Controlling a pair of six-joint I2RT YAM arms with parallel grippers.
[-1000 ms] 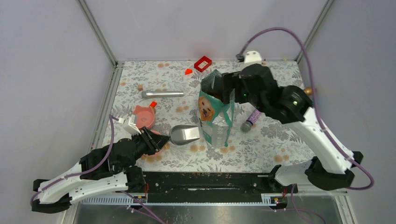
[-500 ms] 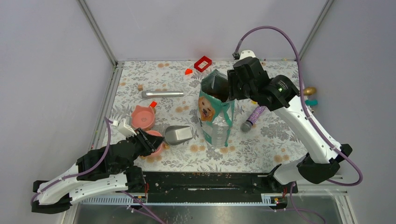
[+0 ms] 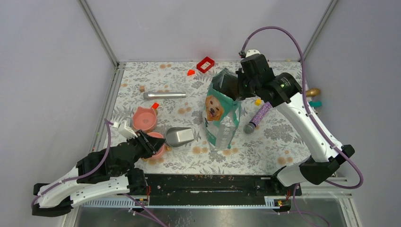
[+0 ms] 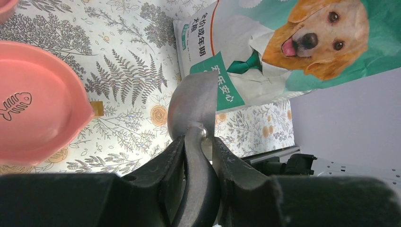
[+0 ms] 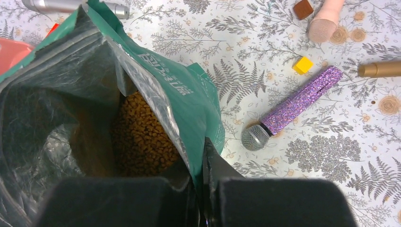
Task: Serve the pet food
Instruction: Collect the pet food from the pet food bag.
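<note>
While the right gripper [image 3: 240,88] pinches the pouch [image 3: 221,120] rim tight, holding its mouth open | kibble [image 5: 142,137] sits deep inside | left gripper [image 4: 196,144] clamps the scoop [image 4: 193,101] handle beside the pouch | next, I'd judge: raise scoop into that mouth and dig.

Your floral desk [image 3: 283,142] carries the dog-food pouch [image 3: 220,120] standing mid-desk. To its left you have a pink bowl [image 3: 144,119], a fish-marked pink bowl [image 4: 38,104] and a silver microphone [image 3: 164,95]. To its right lie a purple microphone [image 3: 257,117] and a yellow block [image 3: 257,101].
</note>
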